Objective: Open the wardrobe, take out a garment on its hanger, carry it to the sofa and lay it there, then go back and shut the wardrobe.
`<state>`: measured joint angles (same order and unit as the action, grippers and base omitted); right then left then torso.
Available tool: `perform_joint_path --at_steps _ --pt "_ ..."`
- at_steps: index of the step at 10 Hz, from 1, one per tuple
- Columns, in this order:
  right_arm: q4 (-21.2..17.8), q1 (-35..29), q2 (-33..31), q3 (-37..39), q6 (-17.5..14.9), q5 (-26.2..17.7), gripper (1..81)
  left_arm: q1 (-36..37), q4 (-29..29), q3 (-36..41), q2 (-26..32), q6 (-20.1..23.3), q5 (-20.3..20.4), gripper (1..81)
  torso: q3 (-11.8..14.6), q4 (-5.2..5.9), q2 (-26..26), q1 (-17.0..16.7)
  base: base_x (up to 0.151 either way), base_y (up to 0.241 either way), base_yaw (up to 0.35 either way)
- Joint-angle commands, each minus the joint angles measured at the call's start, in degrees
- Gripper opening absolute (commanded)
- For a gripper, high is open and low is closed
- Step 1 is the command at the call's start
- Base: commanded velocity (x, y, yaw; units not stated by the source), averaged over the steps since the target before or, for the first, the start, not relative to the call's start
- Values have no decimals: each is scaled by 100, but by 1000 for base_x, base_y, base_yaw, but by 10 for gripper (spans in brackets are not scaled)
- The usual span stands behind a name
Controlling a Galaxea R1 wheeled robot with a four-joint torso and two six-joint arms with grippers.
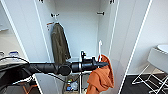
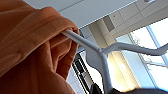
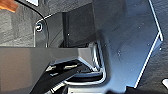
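Note:
The wardrobe stands open in front of me, both white doors swung wide. My left arm reaches in from the left, and my left gripper is shut on the white hanger just below its hook. The orange garment droops from that hanger, off the rail and in front of the wardrobe's right side. In the left wrist view the hanger runs across the picture with the orange cloth bunched over one arm of it.
An olive-green jacket hangs at the wardrobe's left. Small items lie at the wardrobe's bottom. A white chair with wire legs stands on the dark floor at the right.

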<state>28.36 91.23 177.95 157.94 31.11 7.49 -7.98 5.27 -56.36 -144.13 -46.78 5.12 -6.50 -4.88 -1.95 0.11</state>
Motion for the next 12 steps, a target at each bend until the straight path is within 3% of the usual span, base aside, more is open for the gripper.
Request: perform_joint_path --at_steps 1,12 --pt "47 -188 68 -63 -26 -256 811 1084 -281 151 -2 63 516 10 0 0 -2 0 0 0 0" --pt "47 -188 68 -63 -26 -256 811 917 -316 177 147 55 657 10 0 0 -2 0 0 0 0"
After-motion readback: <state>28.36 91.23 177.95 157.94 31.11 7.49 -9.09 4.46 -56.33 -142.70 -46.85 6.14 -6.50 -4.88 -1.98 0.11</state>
